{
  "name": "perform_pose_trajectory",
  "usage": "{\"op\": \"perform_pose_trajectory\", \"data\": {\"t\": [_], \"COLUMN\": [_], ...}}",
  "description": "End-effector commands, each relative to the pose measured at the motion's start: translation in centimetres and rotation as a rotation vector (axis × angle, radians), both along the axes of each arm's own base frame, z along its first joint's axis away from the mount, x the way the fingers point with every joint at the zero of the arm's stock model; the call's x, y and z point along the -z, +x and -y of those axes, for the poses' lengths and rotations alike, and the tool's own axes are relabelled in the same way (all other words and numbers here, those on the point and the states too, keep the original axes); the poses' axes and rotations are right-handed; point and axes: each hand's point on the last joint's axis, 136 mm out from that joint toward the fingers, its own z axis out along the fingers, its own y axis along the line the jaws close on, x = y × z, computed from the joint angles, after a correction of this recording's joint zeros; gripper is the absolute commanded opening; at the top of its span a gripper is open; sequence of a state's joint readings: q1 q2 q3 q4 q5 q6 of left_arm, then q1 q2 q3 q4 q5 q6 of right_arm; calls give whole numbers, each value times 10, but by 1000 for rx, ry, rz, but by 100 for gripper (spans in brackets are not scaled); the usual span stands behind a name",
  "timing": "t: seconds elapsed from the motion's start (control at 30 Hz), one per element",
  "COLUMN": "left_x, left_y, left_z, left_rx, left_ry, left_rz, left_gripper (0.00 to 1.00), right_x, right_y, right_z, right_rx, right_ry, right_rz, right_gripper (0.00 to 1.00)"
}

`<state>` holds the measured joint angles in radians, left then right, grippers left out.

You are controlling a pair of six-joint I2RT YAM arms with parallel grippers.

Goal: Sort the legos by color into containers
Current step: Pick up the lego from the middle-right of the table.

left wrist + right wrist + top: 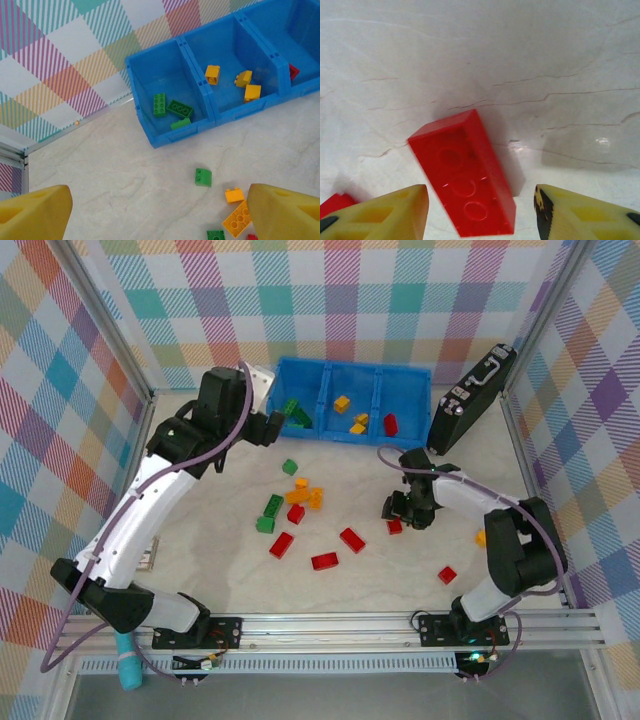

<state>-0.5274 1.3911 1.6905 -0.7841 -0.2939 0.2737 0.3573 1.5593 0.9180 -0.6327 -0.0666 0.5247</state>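
The blue tray (300,372) (150,135) stands at the back with its three containers side by side. Green legos (172,107) lie in the left one, yellow ones (245,80) in the middle, and a red one (390,424) in the right. My left gripper (272,426) (159,200) hangs open and empty in front of the tray's left end, above a loose green lego (203,177). My right gripper (400,510) (481,200) is low at the table, open, straddling a red lego (462,175) that lies studs-down; a gap shows at the right finger (580,215).
Loose bricks lie mid-table: green (270,512), orange (305,492), red (281,544) (324,561) (352,539). Further right are a red one (447,574) and an orange one (481,537). A black case (470,400) leans at the tray's right end. Plaid walls enclose the table.
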Motion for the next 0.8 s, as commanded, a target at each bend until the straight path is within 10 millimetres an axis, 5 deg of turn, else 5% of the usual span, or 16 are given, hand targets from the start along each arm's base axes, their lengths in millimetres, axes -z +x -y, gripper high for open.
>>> {"op": "perform_pose_trajectory", "data": {"t": [0.0,0.37,0.77], "left_x": [-10,-15,-8], "left_y": [-9,-24,-45], "left_z": [-14,-24,-33], "left_rx": [-29,-38,-1], "left_ry": [-13,-9,-30], "left_rz": [23,17,-20], "left_gripper": [90,90,91], "right_x": [-7,11,34], "right_y": [-1,0,0], "right_z": [2,-8,-17], "right_rx": [-56,-164,-190], "right_ry": [-33,-128,-129], "right_rz": [28,15,-55], "right_gripper": [60,63,39]}}
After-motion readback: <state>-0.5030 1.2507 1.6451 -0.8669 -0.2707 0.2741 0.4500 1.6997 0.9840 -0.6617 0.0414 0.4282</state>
